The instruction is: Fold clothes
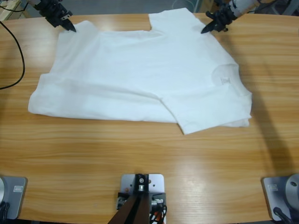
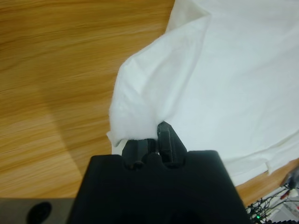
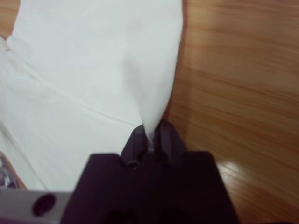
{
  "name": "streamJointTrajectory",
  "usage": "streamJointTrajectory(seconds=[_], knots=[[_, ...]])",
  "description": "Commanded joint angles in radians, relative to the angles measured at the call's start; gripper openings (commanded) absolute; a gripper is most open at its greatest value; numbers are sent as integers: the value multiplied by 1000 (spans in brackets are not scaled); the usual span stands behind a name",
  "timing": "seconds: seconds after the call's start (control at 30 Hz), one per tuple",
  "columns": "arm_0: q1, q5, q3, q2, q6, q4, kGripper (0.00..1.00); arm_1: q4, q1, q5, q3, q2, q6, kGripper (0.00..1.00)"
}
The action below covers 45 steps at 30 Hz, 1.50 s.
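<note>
A soft, light white T-shirt (image 1: 140, 79) lies partly folded across the middle of the wooden table (image 1: 140, 154), its far edge pinched at two corners by the left gripper (image 1: 70, 27) and right gripper (image 1: 205, 30), good holds for limp cloth.

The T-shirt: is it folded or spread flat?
Partly folded: the T-shirt lies doubled over itself on the table, layered edges showing at its front.
</note>
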Motion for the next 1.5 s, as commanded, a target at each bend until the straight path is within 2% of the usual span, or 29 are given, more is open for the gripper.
streamJointTrajectory(seconds=[0.03, 0.33, 0.5, 0.6, 0.8, 1.1, 1.4, 1.5], knots=[[20, 9, -329, -2, 0, 160, 0, 70, -26, 25, -479, 58, 7, 0], [81, -5, -309, -15, -40, 160, 0, 205, -25, 22, -446, -113, -47, 0], [152, -50, -225, -41, -39, 160, 0, 268, -24, 13, -442, -196, -63, 0], [189, -135, -156, -58, -29, 160, 0, 300, -15, 8, -443, -229, -63, 0], [203, -202, -81, -69, 2, 159, 0, 348, 11, -11, -421, -296, -77, 0], [215, -232, 106, -60, 29, 160, 0, 343, 52, -37, 66, -449, -143, 0], [218, -238, 235, -85, 67, 160, 0, 334, 52, -24, 400, -445, -204, 0], [218, -244, 271, -96, 79, 159, 0, 289, 52, -19, 533, -476, -219, 0]])
